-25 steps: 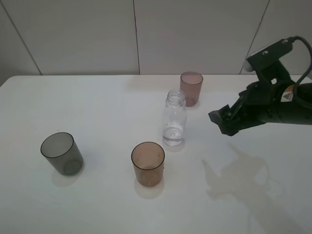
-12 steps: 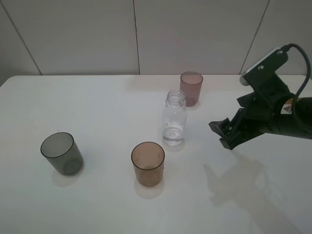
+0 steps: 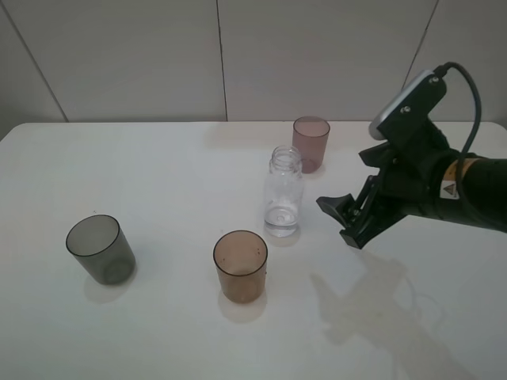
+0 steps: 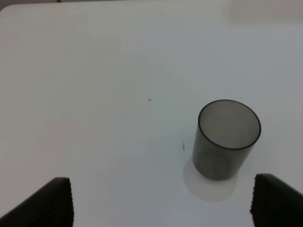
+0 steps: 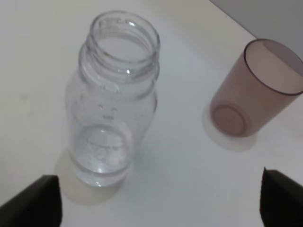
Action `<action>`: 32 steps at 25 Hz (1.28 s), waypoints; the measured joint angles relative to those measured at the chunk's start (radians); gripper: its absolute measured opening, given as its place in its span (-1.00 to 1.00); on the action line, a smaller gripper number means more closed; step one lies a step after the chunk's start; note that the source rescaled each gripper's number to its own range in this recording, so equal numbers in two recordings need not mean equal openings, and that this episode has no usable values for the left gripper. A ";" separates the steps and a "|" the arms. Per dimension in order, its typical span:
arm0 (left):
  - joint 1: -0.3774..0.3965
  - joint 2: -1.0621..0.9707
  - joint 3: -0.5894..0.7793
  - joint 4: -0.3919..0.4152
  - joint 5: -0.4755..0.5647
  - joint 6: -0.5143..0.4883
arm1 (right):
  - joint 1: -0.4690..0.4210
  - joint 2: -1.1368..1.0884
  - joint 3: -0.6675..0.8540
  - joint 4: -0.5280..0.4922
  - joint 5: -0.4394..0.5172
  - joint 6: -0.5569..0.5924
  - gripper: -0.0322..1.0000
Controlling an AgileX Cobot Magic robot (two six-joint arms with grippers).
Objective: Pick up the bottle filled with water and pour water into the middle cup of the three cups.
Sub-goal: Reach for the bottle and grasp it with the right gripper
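The clear bottle (image 3: 283,194) stands upright and uncapped in the middle of the white table, with a little water in its bottom. The brown-amber middle cup (image 3: 240,265) stands in front of it, the smoky grey cup (image 3: 100,248) at the left, and the mauve-pink cup (image 3: 310,143) behind. My right gripper (image 3: 341,218) is open and empty, just right of the bottle and not touching it. The right wrist view shows the bottle (image 5: 111,99) and the mauve-pink cup (image 5: 255,90) between its open fingertips (image 5: 35,201). My left gripper (image 4: 163,203) is open above the grey cup (image 4: 227,139).
The white table (image 3: 158,174) ends at a pale panelled wall (image 3: 238,55) behind. The right arm's shadow (image 3: 372,309) falls on the table at the front right. The left arm is out of the exterior high view.
My right gripper has moved left, closer to the bottle. The bottle and the cups have not moved.
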 joint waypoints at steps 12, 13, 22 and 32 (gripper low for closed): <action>0.000 0.000 0.000 0.000 0.000 0.000 | 0.000 0.196 -0.001 -0.194 -0.320 0.351 0.68; 0.000 0.000 0.000 0.000 0.000 0.000 | 0.000 0.215 -0.002 -0.193 -0.340 0.352 0.68; 0.000 0.000 0.000 0.000 0.000 0.000 | -0.001 0.349 -0.003 -0.154 -0.464 0.352 0.68; 0.000 0.000 0.000 0.000 0.000 0.000 | -0.001 0.460 -0.004 -0.077 -0.586 0.352 0.68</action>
